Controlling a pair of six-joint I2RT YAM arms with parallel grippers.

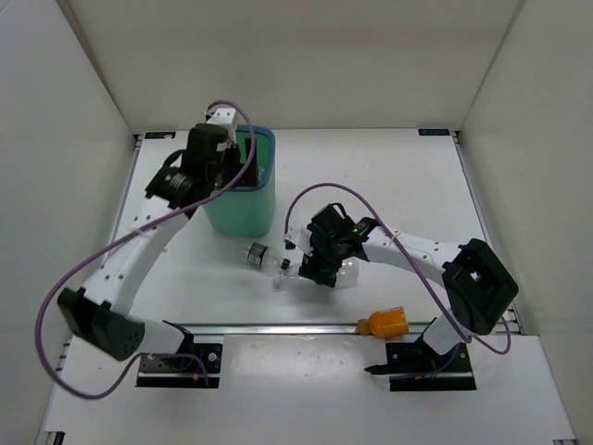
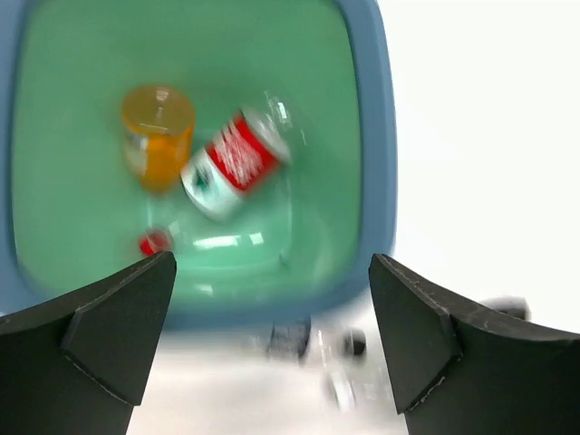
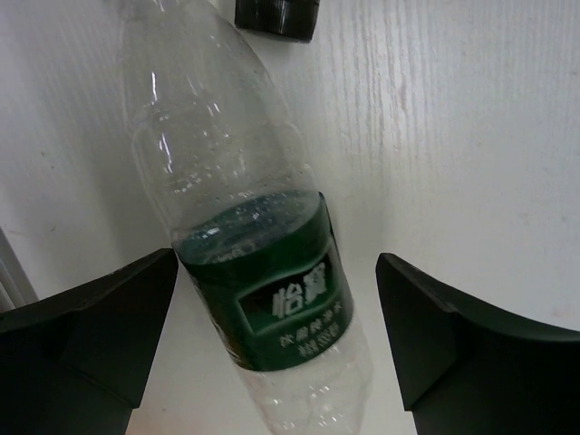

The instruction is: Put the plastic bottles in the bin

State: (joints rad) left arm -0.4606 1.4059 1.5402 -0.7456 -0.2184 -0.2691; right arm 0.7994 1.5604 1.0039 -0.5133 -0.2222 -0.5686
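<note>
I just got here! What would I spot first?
The big teal bin at the back left, with a red-labelled bottle and an orange bottle inside, under the open left hand. Mid-table, the open right hand straddles a clear green-labelled bottle.

White table (image 1: 408, 185), teal bin (image 1: 243, 209), clear bottle (image 1: 260, 254), green-label bottle (image 3: 272, 299), orange bottle (image 1: 384, 322)

The green-labelled bottle (image 3: 272, 308) is cut off at the bottom.
</note>
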